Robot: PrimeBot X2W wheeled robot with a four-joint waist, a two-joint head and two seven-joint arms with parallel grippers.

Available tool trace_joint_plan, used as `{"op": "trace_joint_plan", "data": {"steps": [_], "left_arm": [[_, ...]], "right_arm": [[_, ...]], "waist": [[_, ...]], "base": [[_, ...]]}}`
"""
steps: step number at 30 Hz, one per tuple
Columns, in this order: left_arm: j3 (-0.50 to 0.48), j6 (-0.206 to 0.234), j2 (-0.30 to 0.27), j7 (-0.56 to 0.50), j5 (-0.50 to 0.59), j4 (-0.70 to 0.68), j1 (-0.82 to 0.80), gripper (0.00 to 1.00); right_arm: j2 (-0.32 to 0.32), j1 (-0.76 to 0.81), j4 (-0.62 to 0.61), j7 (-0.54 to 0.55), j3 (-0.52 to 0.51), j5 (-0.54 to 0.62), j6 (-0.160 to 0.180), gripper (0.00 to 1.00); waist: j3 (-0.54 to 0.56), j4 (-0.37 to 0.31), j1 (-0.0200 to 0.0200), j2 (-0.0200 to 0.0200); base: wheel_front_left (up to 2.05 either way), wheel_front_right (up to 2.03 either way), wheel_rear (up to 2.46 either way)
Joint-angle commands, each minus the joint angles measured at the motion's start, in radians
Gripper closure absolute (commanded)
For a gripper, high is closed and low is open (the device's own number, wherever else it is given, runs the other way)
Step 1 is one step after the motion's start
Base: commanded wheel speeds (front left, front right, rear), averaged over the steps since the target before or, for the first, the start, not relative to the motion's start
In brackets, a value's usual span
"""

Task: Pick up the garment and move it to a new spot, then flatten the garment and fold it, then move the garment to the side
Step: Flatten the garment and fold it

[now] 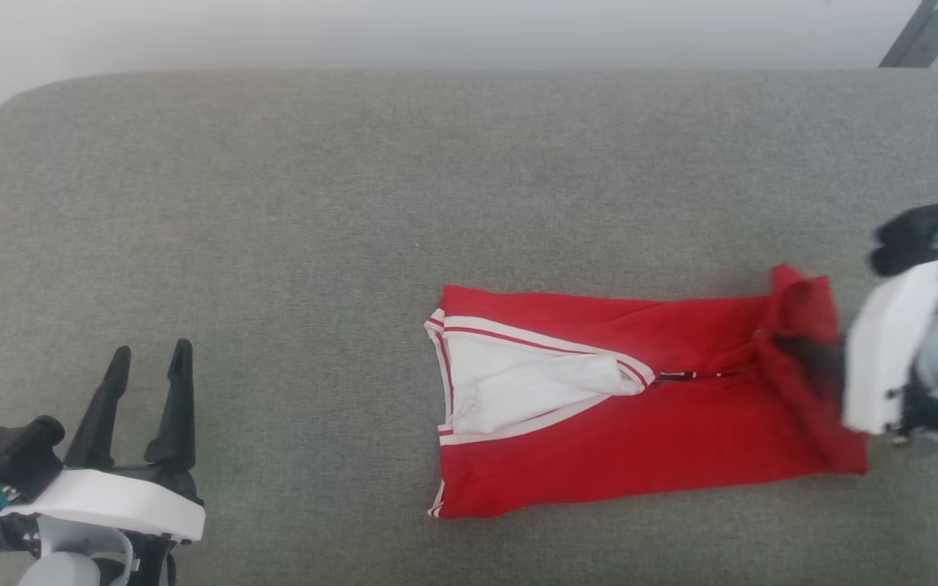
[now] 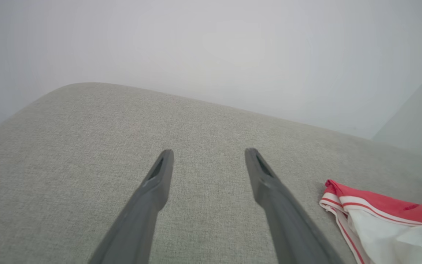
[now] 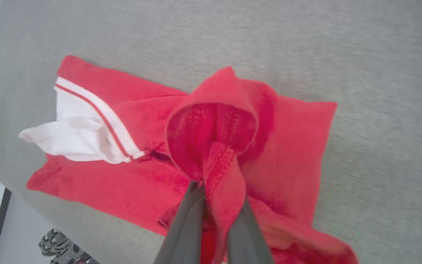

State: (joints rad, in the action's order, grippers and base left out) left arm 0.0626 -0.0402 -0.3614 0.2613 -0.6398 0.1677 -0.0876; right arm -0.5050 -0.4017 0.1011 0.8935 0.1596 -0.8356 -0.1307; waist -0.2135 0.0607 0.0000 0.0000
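Note:
The garment [image 1: 648, 407] is a red jersey folded lengthwise on the grey cushion, its white inside and striped trim showing at its left end [image 1: 518, 382]. No lettering shows. My right gripper [image 3: 216, 200] is shut on the garment's right edge, and a fold of red cloth [image 3: 214, 124] is lifted up off the surface. In the head view the right wrist [image 1: 884, 358] sits at that raised edge. My left gripper [image 1: 147, 358] stands open at the lower left, well away from the garment, with nothing between its fingers [image 2: 159, 176]. The garment's striped corner [image 2: 346, 205] lies to its right.
The grey fabric surface [image 1: 273, 203] runs wide, with a rounded far left corner and a pale wall behind. A dark metal bar [image 1: 921, 32] shows at the top right. A white floor and a metal part [image 3: 60, 247] show beyond the near edge.

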Motion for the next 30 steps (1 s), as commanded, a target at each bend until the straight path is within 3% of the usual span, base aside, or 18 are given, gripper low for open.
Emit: {"op": "trace_joint_plan", "data": {"steps": [1, 6, 14, 23, 24, 25, 26, 27, 28, 30], "left_arm": [[0.003, -0.006, 0.005, 0.005, 0.007, 0.003, 0.004, 0.00], [0.021, -0.014, 0.012, 0.004, 0.008, 0.012, -0.013, 0.00], [0.058, -0.030, 0.032, 0.001, 0.011, 0.038, -0.049, 0.00], [0.077, -0.042, 0.047, 0.002, 0.014, 0.069, -0.074, 0.00], [0.078, -0.044, 0.049, 0.002, 0.015, 0.072, -0.077, 0.00], [0.077, -0.045, 0.052, 0.003, 0.014, 0.074, -0.081, 0.00], [0.075, -0.047, 0.054, 0.003, 0.014, 0.076, -0.084, 0.00], [0.072, -0.051, 0.056, 0.003, 0.016, 0.080, -0.086, 0.00], [0.070, -0.052, 0.057, 0.004, 0.016, 0.081, -0.085, 0.00], [0.065, -0.052, 0.057, 0.004, 0.017, 0.084, -0.084, 0.00]], "right_arm": [[0.017, 0.005, -0.022, 0.008, 0.019, 0.006, 0.000, 1.00], [0.095, -0.021, -0.063, 0.009, 0.104, 0.023, 0.000, 1.00], [0.188, -0.080, -0.006, -0.035, 0.224, 0.047, 0.000, 1.00], [0.233, -0.148, 0.095, -0.094, 0.328, 0.066, 0.000, 1.00], [0.238, -0.154, 0.108, -0.101, 0.338, 0.061, 0.000, 0.92], [0.242, -0.161, 0.119, -0.111, 0.346, 0.059, 0.000, 0.75], [0.245, -0.167, 0.128, -0.118, 0.352, 0.055, 0.000, 0.68], [0.248, -0.180, 0.148, -0.130, 0.366, 0.052, 0.000, 0.08], [0.248, -0.187, 0.152, -0.136, 0.371, 0.050, 0.000, 0.00], [0.250, -0.199, 0.158, -0.146, 0.381, 0.040, 0.000, 0.00]], "waist": [[0.005, 0.008, 0.0000, 0.0000], [0.017, 0.037, 0.0000, 0.0000], [0.026, 0.102, 0.0000, 0.0000], [0.024, 0.149, 0.0000, 0.0000], [0.024, 0.152, 0.0000, 0.0000], [0.024, 0.155, 0.0000, 0.0000], [0.023, 0.157, 0.0000, 0.0000], [0.023, 0.158, 0.0000, 0.0000], [0.023, 0.158, 0.0000, 0.0000], [0.024, 0.154, 0.0000, 0.0000]], "base": [[0.00, 0.00, 0.00], [0.00, 0.00, 0.00], [0.00, 0.00, 0.00], [0.00, 0.00, 0.00], [0.00, 0.00, 0.00], [0.00, 0.00, 0.00], [0.00, 0.00, 0.00], [0.00, 0.00, 0.00], [0.00, 0.00, 0.00], [0.00, 0.00, 0.00]]}}
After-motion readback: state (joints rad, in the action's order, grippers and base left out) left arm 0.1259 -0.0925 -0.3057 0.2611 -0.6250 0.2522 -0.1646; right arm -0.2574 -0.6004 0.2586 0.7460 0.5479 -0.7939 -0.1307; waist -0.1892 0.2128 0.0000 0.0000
